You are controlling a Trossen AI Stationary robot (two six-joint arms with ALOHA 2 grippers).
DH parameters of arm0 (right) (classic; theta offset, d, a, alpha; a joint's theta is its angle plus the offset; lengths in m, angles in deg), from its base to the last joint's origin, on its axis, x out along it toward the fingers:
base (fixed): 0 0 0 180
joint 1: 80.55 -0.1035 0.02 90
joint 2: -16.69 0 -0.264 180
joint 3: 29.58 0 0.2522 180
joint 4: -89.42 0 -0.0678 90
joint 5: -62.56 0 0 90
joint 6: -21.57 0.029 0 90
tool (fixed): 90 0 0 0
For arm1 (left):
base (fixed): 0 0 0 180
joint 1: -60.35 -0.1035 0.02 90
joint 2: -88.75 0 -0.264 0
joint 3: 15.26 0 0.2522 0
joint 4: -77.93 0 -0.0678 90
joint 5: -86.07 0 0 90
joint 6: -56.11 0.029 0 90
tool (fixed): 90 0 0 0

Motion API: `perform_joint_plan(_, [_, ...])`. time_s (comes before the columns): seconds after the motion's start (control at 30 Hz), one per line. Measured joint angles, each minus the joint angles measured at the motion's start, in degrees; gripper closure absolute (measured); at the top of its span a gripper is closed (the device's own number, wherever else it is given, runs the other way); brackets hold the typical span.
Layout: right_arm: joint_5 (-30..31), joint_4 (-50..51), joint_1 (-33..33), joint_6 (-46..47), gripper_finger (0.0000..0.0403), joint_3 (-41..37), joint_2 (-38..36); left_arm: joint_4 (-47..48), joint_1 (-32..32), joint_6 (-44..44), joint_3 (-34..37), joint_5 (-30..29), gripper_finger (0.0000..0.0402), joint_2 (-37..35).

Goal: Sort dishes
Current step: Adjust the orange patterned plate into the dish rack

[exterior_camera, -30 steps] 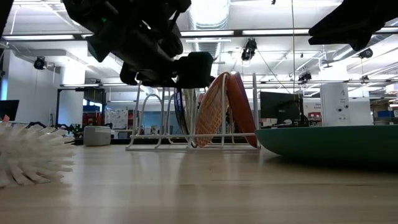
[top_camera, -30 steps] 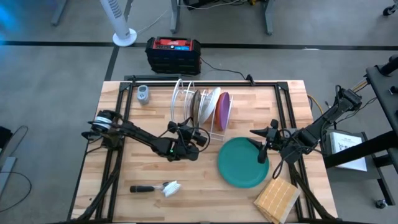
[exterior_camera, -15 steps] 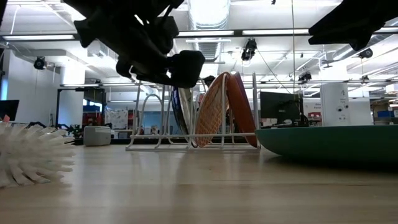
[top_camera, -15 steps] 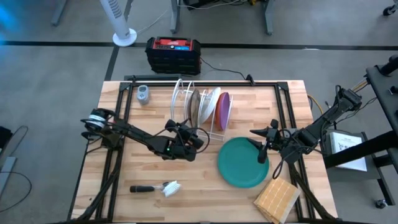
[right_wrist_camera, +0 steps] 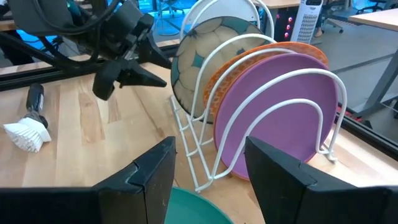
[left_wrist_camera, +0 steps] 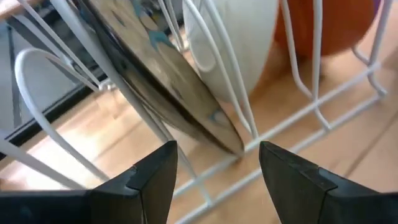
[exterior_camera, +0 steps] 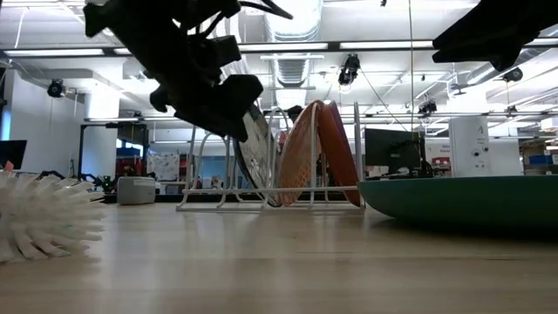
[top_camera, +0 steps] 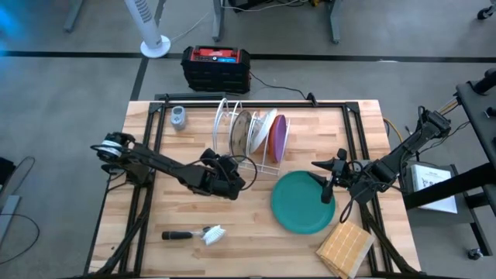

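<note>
While four plates are held upright in the white wire rack (top_camera: 246, 133), namely the speckled plate (right_wrist_camera: 200, 59), the white plate, the orange plate (right_wrist_camera: 249, 65) and the purple plate (right_wrist_camera: 283, 109), one teal plate (top_camera: 302, 201) is laid flat on the table (top_camera: 155, 209). The left gripper (top_camera: 236, 180) is spread open just beside the rack; the right gripper (top_camera: 324, 184) is spread open over the teal plate.

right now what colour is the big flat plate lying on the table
Teal-green plate, clearest in the high view.
</note>
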Motion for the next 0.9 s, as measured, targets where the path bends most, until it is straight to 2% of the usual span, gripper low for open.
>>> perform_joint_plan(0.17, [0.0,0.0,0.0,0.0,0.0217,0.0,0.0,10.7,0.0,-1.7,-4.4,5.9,0.0186,-0.1])
perform_joint_plan(0.33, [0.0,0.0,0.0,-0.1,0.0217,0.3,0.0,25.9,0.0,-4.6,-11.4,12.3,0.0186,-0.1])
perform_joint_plan(0.47, [-0.9,0.0,0.9,-1.1,0.0218,1.9,0.0,37.8,0.3,-5.9,-17.0,12.9,0.0187,-0.1])
perform_joint_plan(0.6, [-6.1,0.0,4.8,-3.9,0.0235,3.9,0.0,45.8,0.7,-6.7,-21.3,7.1,0.0187,-0.1])
perform_joint_plan(0.77, [-13.8,0.0,13.0,-9.1,0.0281,6.5,0.0,51.1,1.6,-7.2,-23.4,-4.5,0.0187,-0.1])
perform_joint_plan(0.9, [-18.5,-0.1,20.6,-13.8,0.0328,8.5,0.0,56.4,1.9,-13.9,-22.3,-14.8,0.0192,-0.4])
